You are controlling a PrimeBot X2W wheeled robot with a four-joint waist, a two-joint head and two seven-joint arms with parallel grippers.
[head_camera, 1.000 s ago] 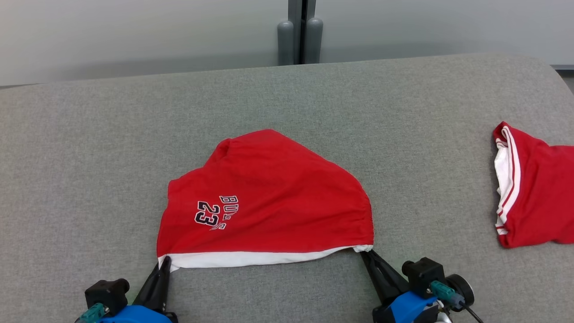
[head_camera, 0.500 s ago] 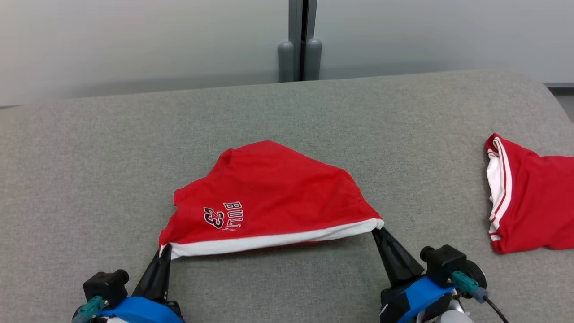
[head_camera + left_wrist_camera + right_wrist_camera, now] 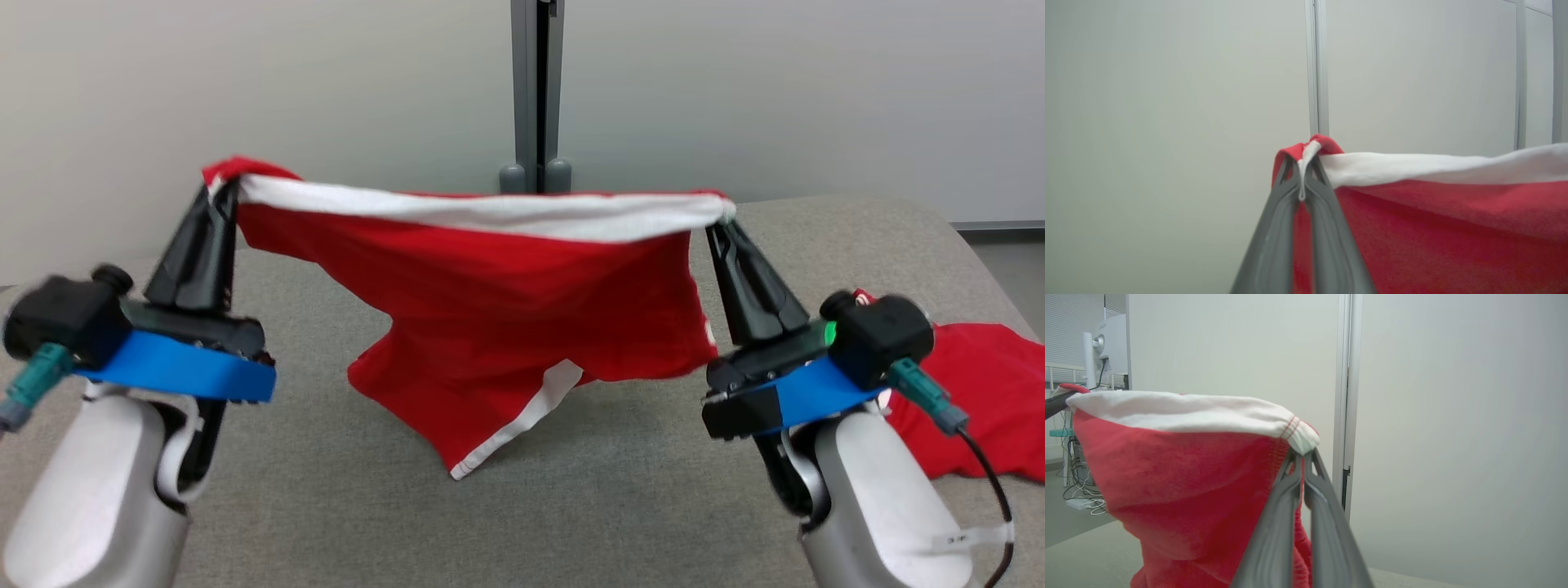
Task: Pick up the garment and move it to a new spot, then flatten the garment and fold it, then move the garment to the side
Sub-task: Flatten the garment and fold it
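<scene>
The garment [image 3: 522, 318], red shorts with a white waistband, hangs in the air above the grey padded table [image 3: 571, 506]. Its waistband is stretched level between my two grippers. My left gripper [image 3: 222, 189] is shut on the waistband's left end, and the left wrist view shows white cloth pinched between the fingers of the left gripper [image 3: 1302, 163]. My right gripper [image 3: 720, 219] is shut on the right end, seen up close as the right gripper [image 3: 1302, 455] in the right wrist view. The garment's [image 3: 1180, 473] lowest corner, edged with a white stripe, hangs close to the table.
A second red piece of clothing [image 3: 980, 408] lies on the table at the right, partly behind my right arm. A grey post [image 3: 535, 98] stands against the pale wall behind the table. Bare table surface lies in front and to the left.
Both grippers have risen well above the table, lifting the garment off it by its waistband. The head camera has tilted up, so the wall now takes the upper half.
</scene>
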